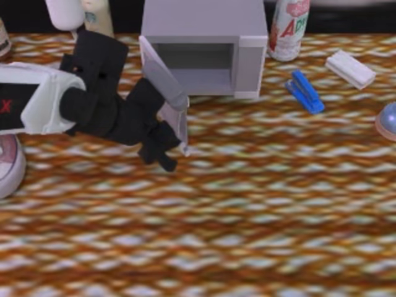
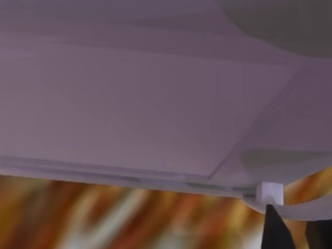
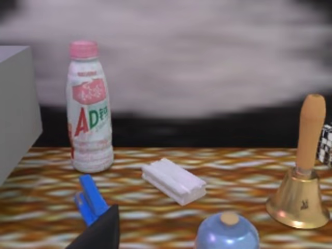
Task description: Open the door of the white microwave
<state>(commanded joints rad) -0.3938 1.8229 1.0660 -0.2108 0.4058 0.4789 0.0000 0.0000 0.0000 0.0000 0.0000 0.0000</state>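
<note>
The white microwave (image 1: 204, 18) stands at the table's back middle with its cavity (image 1: 198, 65) exposed. Its door (image 1: 162, 77) is swung wide open toward the front left, hinged on the oven's left side. My left gripper (image 1: 166, 151) is at the door's free edge, shut on the slim white bar handle (image 1: 184, 133). In the left wrist view the grey door window (image 2: 129, 114) fills the frame, and the handle (image 2: 270, 192) runs between the dark fingers (image 2: 275, 228). My right gripper (image 3: 101, 233) is out of the top view, parked near the right side.
Right of the microwave are a pink-capped bottle (image 1: 289, 25), a blue stapler (image 1: 305, 91), a white block (image 1: 350, 68) and a blue dome bell (image 1: 388, 120). A brass hand bell (image 3: 301, 192) stands farther right. Bottles (image 1: 96, 15) sit at the back left, a pink-white object (image 1: 9, 164) at the left edge.
</note>
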